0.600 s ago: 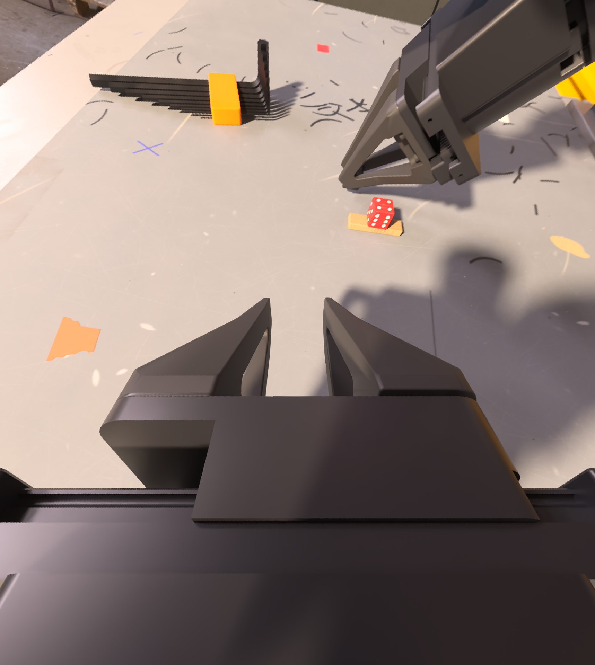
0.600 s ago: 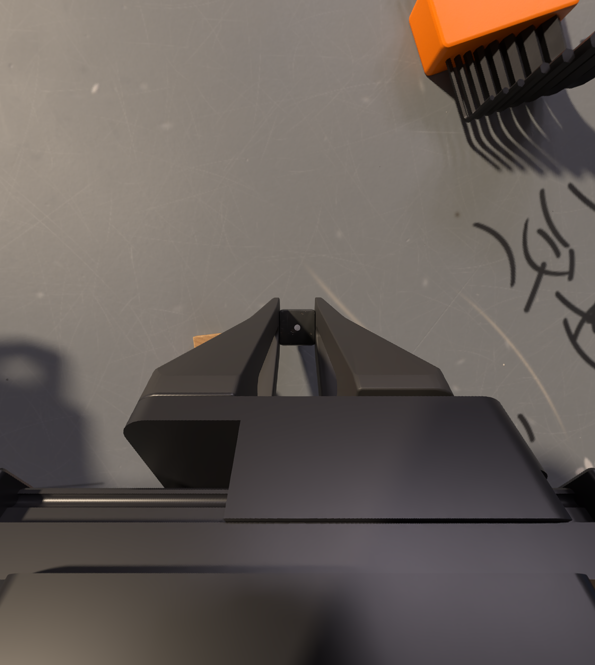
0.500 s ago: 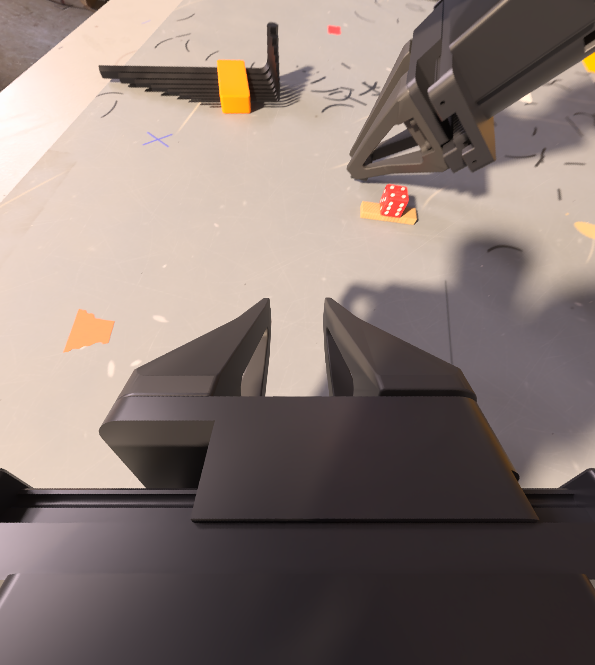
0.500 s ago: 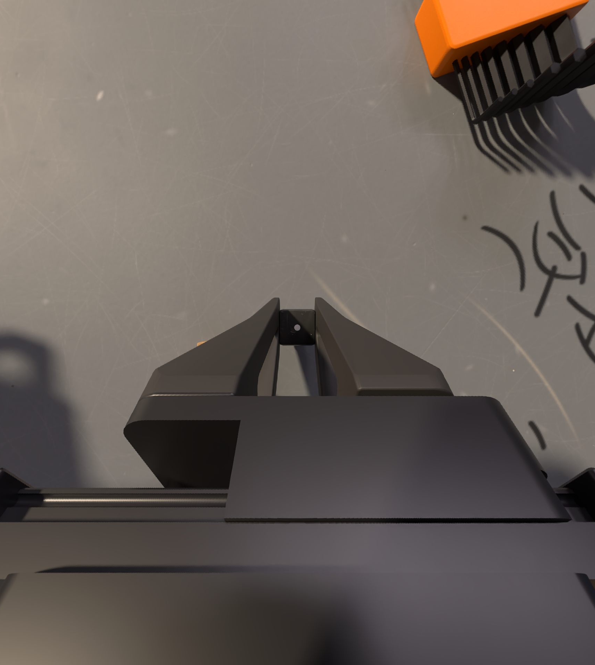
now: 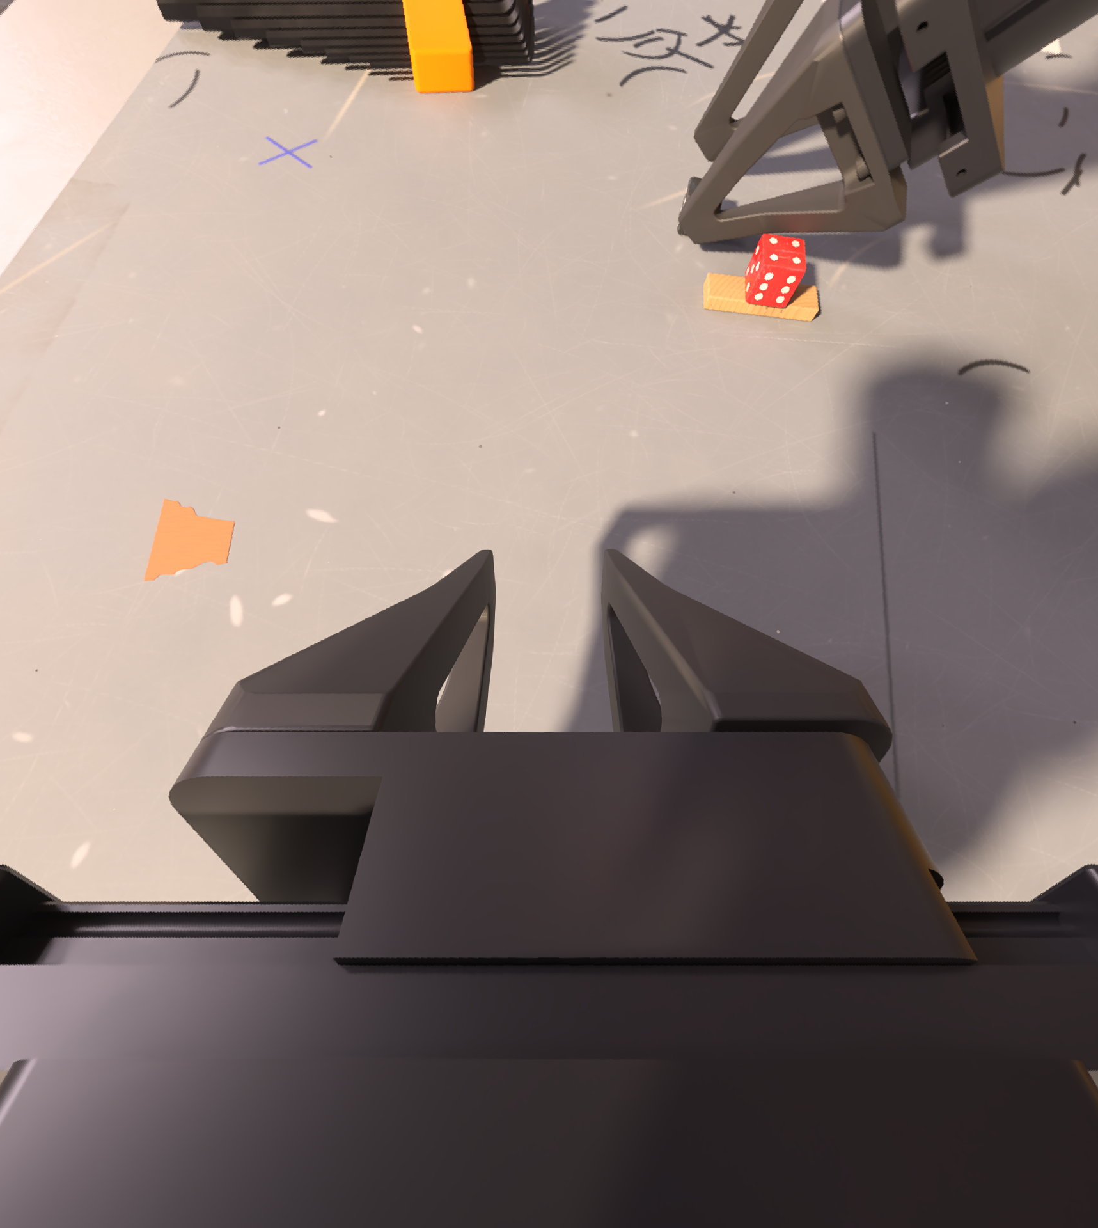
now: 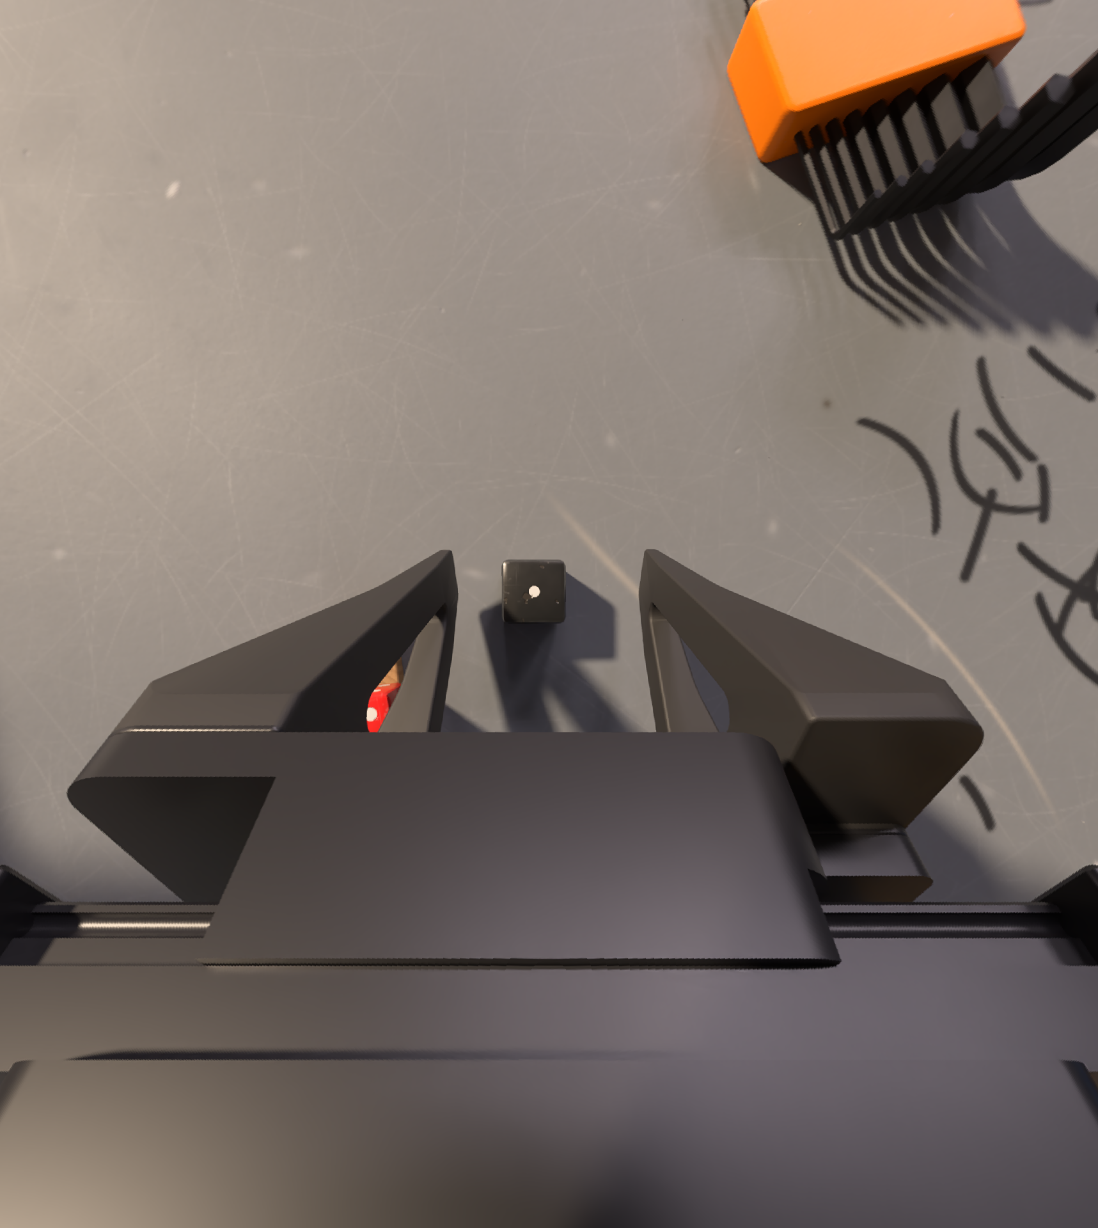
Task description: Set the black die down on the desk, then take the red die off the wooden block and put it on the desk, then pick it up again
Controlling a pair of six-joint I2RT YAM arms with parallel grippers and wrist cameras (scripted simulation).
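The right gripper is now standing spread open, where half a second ago its fingers were pinched onto the small black die with a single white pip on top. That cube is now sitting on the scratched grey table, square between the two fingertips and apart from both, with its shadow falling toward five o'clock. So the first step looks finished: the black die is resting on the table, released.

The small red die with white pips is sitting on the flat pale wooden block, toward the block's three o'clock end. In the left wrist view it is lying at about one o'clock, just below the right gripper's fingertips. In the right wrist view only a red sliver is peeking through the left finger's cut-out, at about seven o'clock from the black die.

The left gripper is hovering over bare table, slightly parted and holding nothing.

By my reading, the red die is coming next, and the right gripper is nearest.

At twelve o'clock a fan of black hex keys in an orange holder is lying well clear.
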